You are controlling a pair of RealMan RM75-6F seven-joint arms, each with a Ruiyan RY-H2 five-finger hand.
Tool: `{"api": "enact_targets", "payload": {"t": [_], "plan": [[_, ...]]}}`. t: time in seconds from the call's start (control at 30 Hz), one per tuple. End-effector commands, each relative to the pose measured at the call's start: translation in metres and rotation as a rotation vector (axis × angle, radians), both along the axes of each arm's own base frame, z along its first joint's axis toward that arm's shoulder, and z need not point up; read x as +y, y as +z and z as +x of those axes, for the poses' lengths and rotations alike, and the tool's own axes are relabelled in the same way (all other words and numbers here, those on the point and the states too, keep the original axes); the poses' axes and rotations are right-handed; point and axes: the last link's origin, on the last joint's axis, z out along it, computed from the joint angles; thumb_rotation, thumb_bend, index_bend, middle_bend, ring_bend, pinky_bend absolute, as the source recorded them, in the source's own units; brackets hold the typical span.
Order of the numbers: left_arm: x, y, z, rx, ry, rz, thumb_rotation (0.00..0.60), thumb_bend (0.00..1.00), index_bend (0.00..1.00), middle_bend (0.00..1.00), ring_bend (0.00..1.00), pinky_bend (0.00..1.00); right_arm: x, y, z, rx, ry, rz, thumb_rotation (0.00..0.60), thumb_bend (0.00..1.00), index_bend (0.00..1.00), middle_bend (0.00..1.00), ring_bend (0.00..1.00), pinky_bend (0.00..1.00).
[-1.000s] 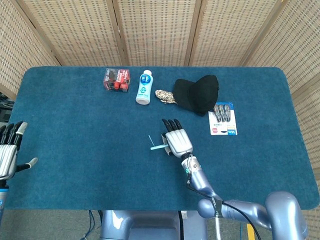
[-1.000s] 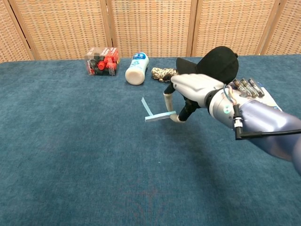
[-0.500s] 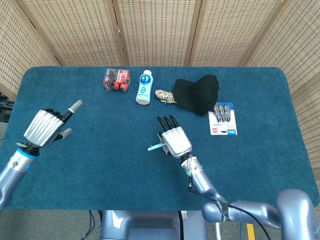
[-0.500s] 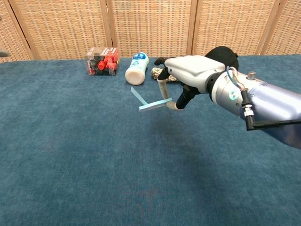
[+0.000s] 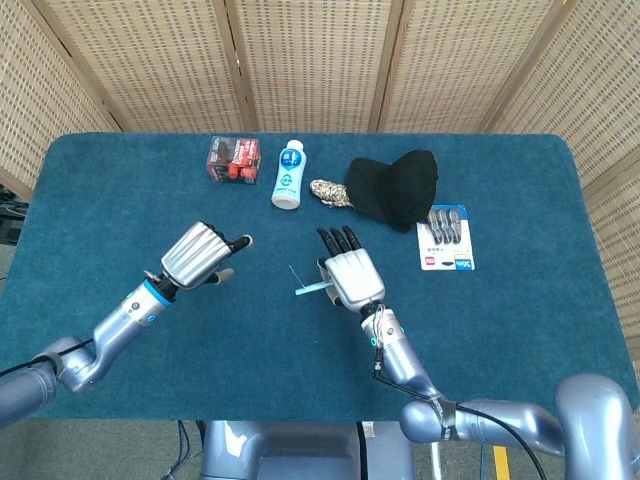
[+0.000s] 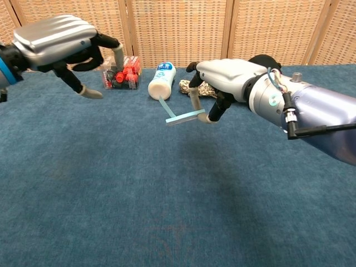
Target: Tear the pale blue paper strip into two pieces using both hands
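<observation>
my right robot hand (image 6: 222, 83) pinches one pale blue paper strip (image 6: 178, 115) by its end, between thumb and a finger, holding it above the blue desk (image 5: 520, 320) near the middle; the strip is in one piece, bent, its free end pointing toward my left. my left robot hand (image 6: 61, 47) hangs apart from the strip on its left, holding nothing, fingers partly curled with thumb and one finger apart. along the far side of the desk i count one clear box of red and black items (image 5: 234, 159), one white bottle with a blue label (image 5: 288, 174) lying down, one small patterned bundle (image 5: 331, 192), one black cap (image 5: 396, 186) touching that bundle, and one carded pack of tools (image 5: 446, 238) to the right of the cap. these all sit in the far half, well apart from the strip. the near half of the desk and both side edges carry only my two arms, and a wicker screen (image 5: 320, 60) stands behind the far edge.
</observation>
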Motion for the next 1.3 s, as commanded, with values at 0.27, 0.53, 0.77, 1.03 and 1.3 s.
{"api": "enact_targets", "payload": {"t": [0.27,0.53,0.77,1.03,1.3], "plan": [[0.001,-0.031,0.016,-0.056,0.035,-0.065,0.600,0.13,0.44,0.92,0.87,0.86,0.004,0.002,0.004,0.000,0.015,0.004,0.600,0.53,0.61,0.05,0.00,0.00],[0.008,-0.051,0.029,-0.086,0.033,-0.081,0.600,0.24,0.44,0.92,0.87,0.86,0.008,0.002,0.005,-0.006,0.015,0.009,0.600,0.54,0.61,0.05,0.00,0.00],[0.006,-0.067,0.036,-0.098,0.036,-0.108,0.600,0.25,0.44,0.92,0.87,0.86,0.006,0.002,0.002,0.003,0.007,0.007,0.600,0.54,0.61,0.05,0.00,0.00],[0.005,-0.076,0.042,-0.134,0.048,-0.140,0.600,0.26,0.44,0.92,0.87,0.86,0.004,0.006,0.003,0.013,0.009,-0.004,0.600,0.57,0.61,0.05,0.00,0.00],[0.004,-0.081,0.047,-0.156,0.045,-0.149,0.600,0.28,0.48,0.92,0.87,0.86,0.004,0.010,0.003,0.012,0.002,-0.013,0.600,0.57,0.61,0.05,0.00,0.00]]}}
